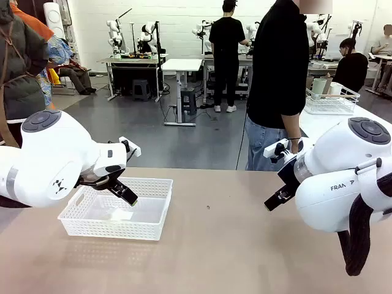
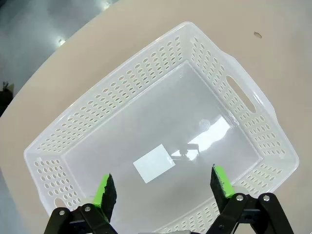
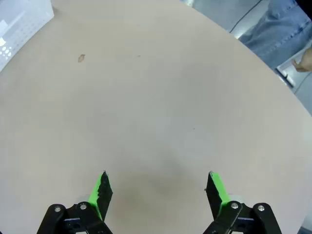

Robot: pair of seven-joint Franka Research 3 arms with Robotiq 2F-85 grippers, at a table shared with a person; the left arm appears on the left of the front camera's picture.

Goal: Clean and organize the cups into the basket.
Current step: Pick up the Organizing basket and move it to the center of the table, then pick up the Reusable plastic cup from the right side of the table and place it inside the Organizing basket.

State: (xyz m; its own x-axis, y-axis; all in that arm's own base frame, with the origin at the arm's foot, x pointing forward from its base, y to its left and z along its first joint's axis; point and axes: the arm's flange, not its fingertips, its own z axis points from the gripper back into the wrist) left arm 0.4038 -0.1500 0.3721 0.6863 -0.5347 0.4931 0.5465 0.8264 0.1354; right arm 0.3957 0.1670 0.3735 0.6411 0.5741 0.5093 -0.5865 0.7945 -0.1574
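Observation:
The white perforated basket (image 1: 92, 228) sits on the left part of the table with only a small white label on its floor. My left gripper (image 1: 127, 195) hangs open just above it, and the left wrist view looks down past the green pads (image 2: 105, 192) into the basket (image 2: 112, 100). My right gripper (image 1: 274, 199) is open over bare tabletop at the right, its fingers (image 3: 103, 192) apart with nothing between them. A pale green cup (image 1: 318, 87) stands in a wire rack on another table at the far right.
A person in a black top and jeans (image 1: 282, 67) stands at the far edge, right of centre, one hand (image 3: 304, 61) hanging by the table rim. The white wire rack (image 1: 331, 101) rests on a white table behind. A basket corner (image 3: 19, 24) lies far from my right gripper.

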